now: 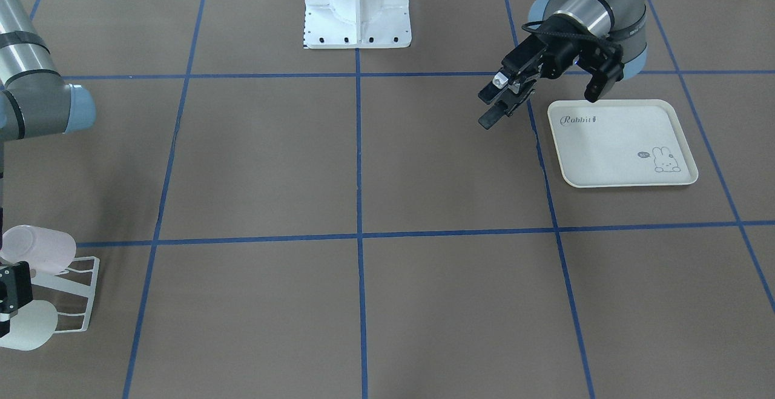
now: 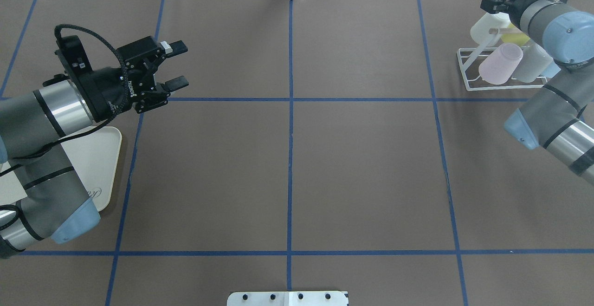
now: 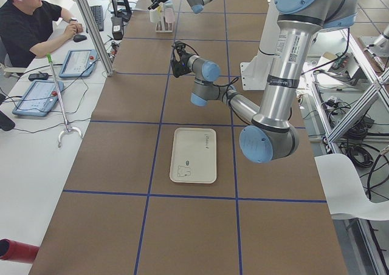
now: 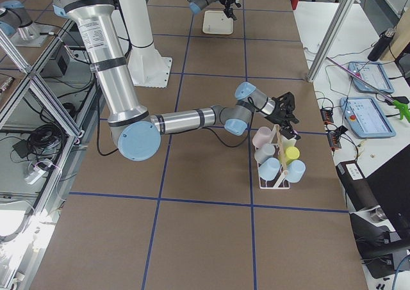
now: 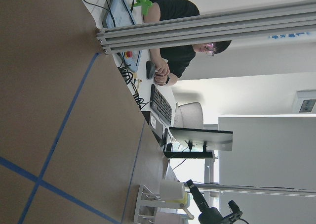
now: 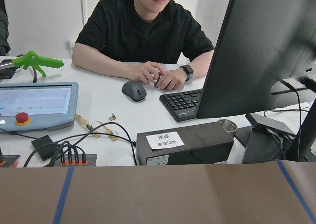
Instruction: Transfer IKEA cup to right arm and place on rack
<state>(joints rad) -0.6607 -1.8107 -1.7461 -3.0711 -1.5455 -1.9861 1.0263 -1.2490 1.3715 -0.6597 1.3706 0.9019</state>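
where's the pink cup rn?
Overhead view, far right corner: the pink cup sits tilted on the rack, next to a whitish cup.

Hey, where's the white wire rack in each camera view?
Front-facing: rack bottom-left corner.
Overhead: rack top right.
Exterior left: rack top, far end.
Exterior right: rack centre-right.
Left wrist: rack bottom edge.
Right wrist: not in it.
Landmark: the pink cup on it.

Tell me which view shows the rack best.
Exterior right: the rack shows nearly whole, cups on it. Overhead, the right arm covers part; front-facing crops it at the edge; exterior left shows it tiny; left wrist, a corner.
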